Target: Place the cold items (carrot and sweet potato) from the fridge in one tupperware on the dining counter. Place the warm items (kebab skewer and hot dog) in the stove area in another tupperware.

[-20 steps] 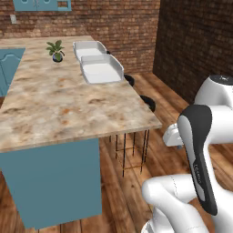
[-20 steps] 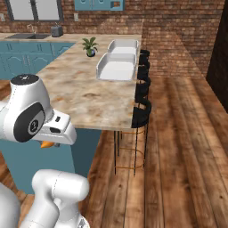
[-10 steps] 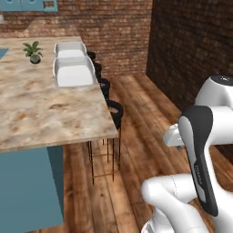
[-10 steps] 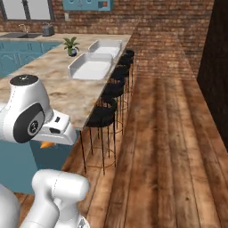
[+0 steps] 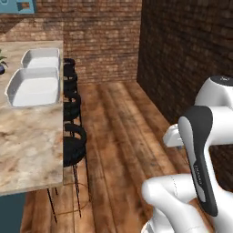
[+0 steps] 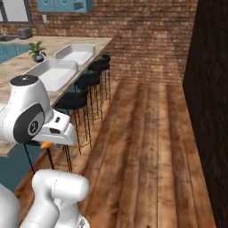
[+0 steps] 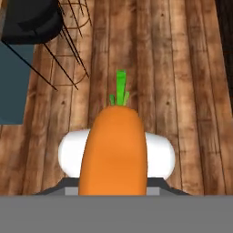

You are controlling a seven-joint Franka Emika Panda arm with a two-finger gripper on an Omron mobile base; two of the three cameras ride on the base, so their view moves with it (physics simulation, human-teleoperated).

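Here the gripper (image 7: 116,189) is pinching the carrot (image 7: 114,145), orange body filling the space between the fingers, green tip pointing away over the wooden floor (image 7: 182,91). In the right base view a sliver of the carrot (image 6: 46,144) shows under the white hand, low beside the near end of the dining counter (image 6: 13,67).

Two white tupperware tubs sit on the counter, near its stool-side edge: the nearer one (image 5: 34,86) and the farther one (image 5: 42,58), end to end, close together. Nothing lies in them.

A small potted plant (image 6: 37,51) stands on the counter left of the tubs. Black round stools (image 5: 73,136) line the counter's right side. Brick wall (image 6: 147,40) at the far end; a dark wall (image 5: 186,54) on the right.
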